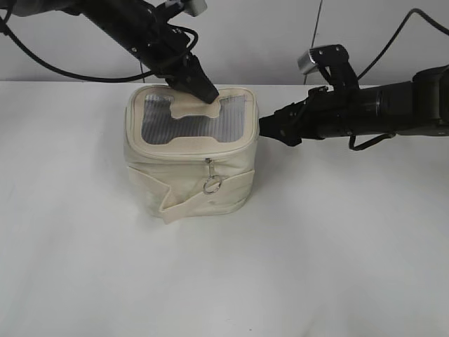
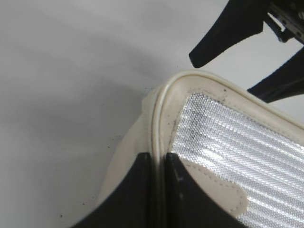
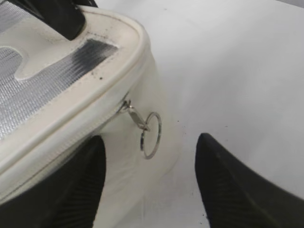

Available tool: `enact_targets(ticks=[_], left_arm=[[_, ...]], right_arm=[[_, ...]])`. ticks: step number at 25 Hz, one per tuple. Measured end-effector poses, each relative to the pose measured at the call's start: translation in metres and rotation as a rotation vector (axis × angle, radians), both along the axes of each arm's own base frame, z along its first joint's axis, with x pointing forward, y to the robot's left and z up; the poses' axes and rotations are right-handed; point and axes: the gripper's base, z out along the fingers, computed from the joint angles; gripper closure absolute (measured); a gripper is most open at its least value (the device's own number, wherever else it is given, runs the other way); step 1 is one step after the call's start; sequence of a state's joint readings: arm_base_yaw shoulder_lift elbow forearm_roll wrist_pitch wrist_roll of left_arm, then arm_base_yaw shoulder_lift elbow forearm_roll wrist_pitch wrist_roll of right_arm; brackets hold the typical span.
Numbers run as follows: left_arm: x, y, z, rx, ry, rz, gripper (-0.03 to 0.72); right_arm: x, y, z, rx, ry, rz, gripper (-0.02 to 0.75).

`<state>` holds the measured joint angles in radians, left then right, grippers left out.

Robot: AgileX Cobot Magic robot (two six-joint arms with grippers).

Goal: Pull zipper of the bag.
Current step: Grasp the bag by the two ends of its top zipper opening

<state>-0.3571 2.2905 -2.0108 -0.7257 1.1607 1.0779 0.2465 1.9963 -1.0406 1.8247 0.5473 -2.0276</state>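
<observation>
A cream bag [image 1: 186, 189] with a silver mesh top stands on the white table. Its zipper runs under the top rim, and a metal ring pull [image 1: 212, 184] hangs on the front face. My left gripper [image 1: 205, 91] comes down from the upper left and is shut on the bag's top rim [image 2: 161, 109] at the back edge; in the left wrist view the jaws [image 2: 159, 164] pinch the cream piping. My right gripper [image 1: 265, 128] is open beside the bag's right side. In the right wrist view its jaws [image 3: 149, 159] are spread just below the ring pull [image 3: 151, 135], not touching it.
A loose cream strap [image 1: 172, 207] hangs at the bag's lower front. The white table [image 1: 337, 246] spreads around the bag. Black cables run behind both arms near the back wall.
</observation>
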Motion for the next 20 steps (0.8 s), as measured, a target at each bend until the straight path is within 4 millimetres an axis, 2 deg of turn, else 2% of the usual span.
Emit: enact_targets(ticks=[7, 11, 14, 16, 18, 20], left_arm=[[0.000, 0.000, 0.000, 0.002, -0.001, 0.000, 0.629], [0.000, 0.000, 0.000, 0.006, -0.004, 0.000, 0.629], [0.000, 0.000, 0.000, 0.006, -0.005, 0.000, 0.630], [0.000, 0.000, 0.000, 0.005, -0.004, 0.001, 0.632], [0.000, 0.000, 0.000, 0.006, -0.005, 0.000, 0.633], [0.000, 0.000, 0.000, 0.007, -0.005, 0.000, 0.633]], right_arm=[[0.001, 0.010, -0.018, -0.024, 0.036, 0.014, 0.265], [0.011, 0.020, -0.022, -0.069, 0.029, -0.011, 0.291], [0.022, 0.027, -0.021, -0.067, 0.022, -0.040, 0.384], [0.027, 0.029, -0.020, -0.058, 0.021, -0.051, 0.498], [0.027, 0.029, -0.020, -0.051, 0.028, -0.058, 0.651], [0.027, 0.029, -0.021, -0.039, 0.048, -0.073, 0.726]])
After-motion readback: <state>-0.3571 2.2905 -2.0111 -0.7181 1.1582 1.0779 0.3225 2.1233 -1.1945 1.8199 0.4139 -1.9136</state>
